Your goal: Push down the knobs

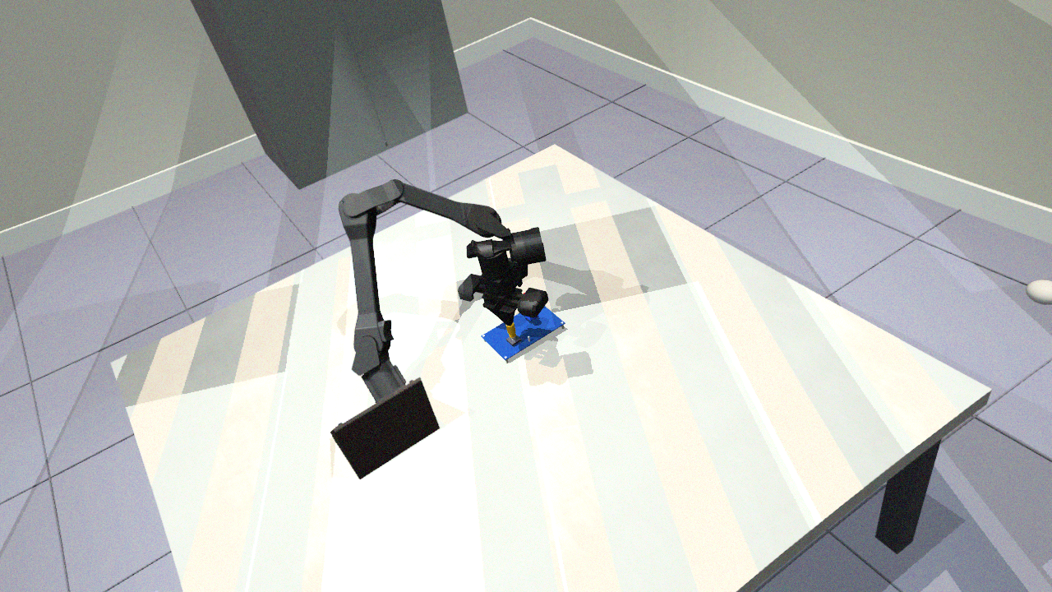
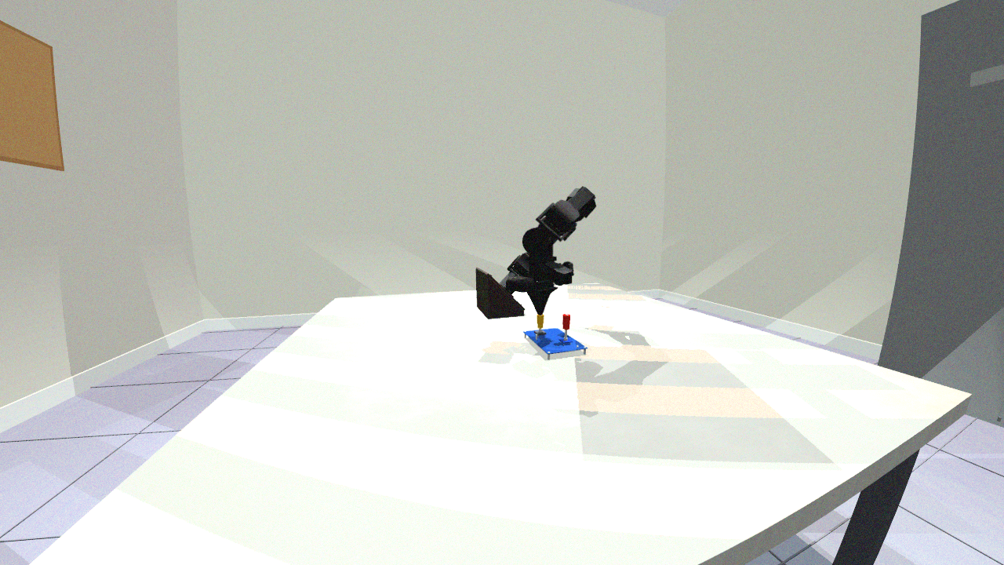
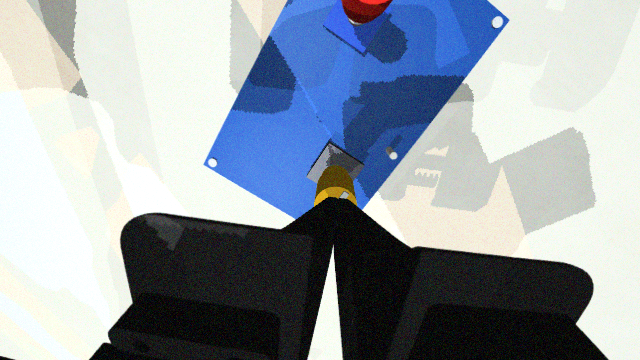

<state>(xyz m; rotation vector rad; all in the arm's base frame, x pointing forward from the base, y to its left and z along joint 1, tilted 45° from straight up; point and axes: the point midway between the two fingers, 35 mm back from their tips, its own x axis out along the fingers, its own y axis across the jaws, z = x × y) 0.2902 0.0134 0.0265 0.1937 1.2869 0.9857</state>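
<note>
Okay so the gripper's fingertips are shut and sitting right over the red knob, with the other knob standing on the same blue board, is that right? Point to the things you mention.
Not quite: the shut gripper (image 1: 509, 321) (image 2: 540, 313) (image 3: 336, 208) is over the yellow knob (image 1: 511, 332) (image 2: 540, 322) (image 3: 335, 186), as the exterior view shows. The other knob does stand on the same blue board (image 1: 497, 343) (image 2: 559, 345) (image 3: 260, 150).

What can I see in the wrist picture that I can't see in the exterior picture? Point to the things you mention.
Only the wrist view: the grey square base under the yellow knob (image 2: 540, 321) (image 3: 335, 186) seen from above, and the gap between the closed fingers behind their tips.

Only the exterior view: the orange-brown wall panel (image 2: 27, 98), a table leg (image 2: 881, 502) and the tiled floor (image 2: 175, 393).

Both: the blue board (image 2: 567, 344) (image 3: 260, 135), the yellow knob, the red knob (image 2: 566, 322) (image 3: 366, 10), and the gripper (image 2: 540, 313) (image 3: 336, 208), closed, its tips at the yellow knob's top.
</note>
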